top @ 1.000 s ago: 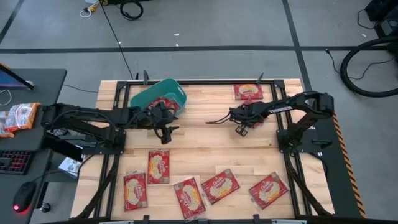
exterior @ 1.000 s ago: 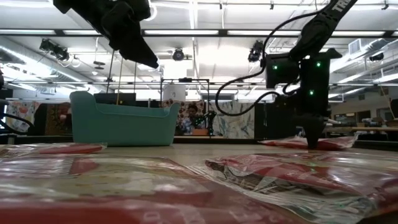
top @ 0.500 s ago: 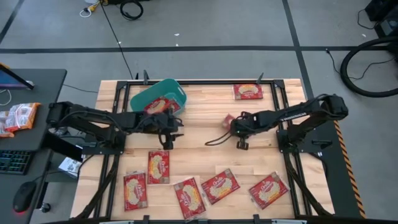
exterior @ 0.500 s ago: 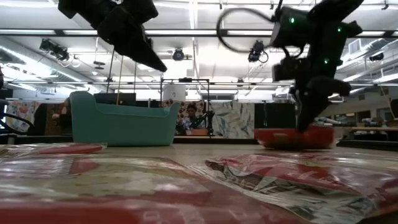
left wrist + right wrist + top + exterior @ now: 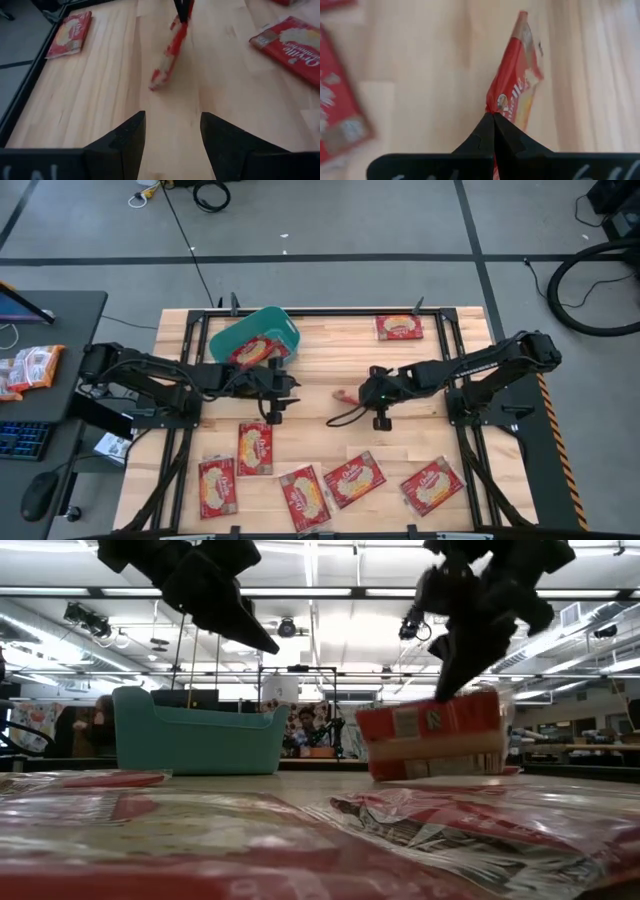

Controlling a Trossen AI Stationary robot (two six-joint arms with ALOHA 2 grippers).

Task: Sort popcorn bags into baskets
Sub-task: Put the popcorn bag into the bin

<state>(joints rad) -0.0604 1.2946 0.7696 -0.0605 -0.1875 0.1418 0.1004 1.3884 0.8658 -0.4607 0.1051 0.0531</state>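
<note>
In the high view my right gripper [image 5: 360, 393] is over the table's middle, shut on a red popcorn bag [image 5: 345, 395] that hangs below it in the low view [image 5: 432, 735]. My left gripper [image 5: 272, 408] hovers open to its left, empty, its fingers [image 5: 125, 137] pointing at that bag [image 5: 170, 55]. The teal basket [image 5: 283, 323] stands at the far left with two bags [image 5: 250, 352] inside. Several bags lie flat along the near edge [image 5: 255, 448] [image 5: 354, 479], and one lies at the far right [image 5: 399, 327]. My right gripper pinches the bag between its two shut fingers at one end [image 5: 501, 102], where the film is crumpled. The fingers come from above. The bag hangs tilted below them and turns its edge toward the left arm. Its lower end [image 5: 430, 768] is just over the wood.
Bare wood lies between the two grippers and between them and the basket. More bags lie near the front edge [image 5: 217, 486] [image 5: 304, 497] [image 5: 432, 485]. A black metal frame [image 5: 330, 311] borders the table. A desk with a keyboard stands off the left side.
My right gripper, shut on the bag, has lifted it off the table at the right and carried it toward the table's middle and near side; the bag now hangs clear. My left gripper has drifted a little toward the near edge, still open.
</note>
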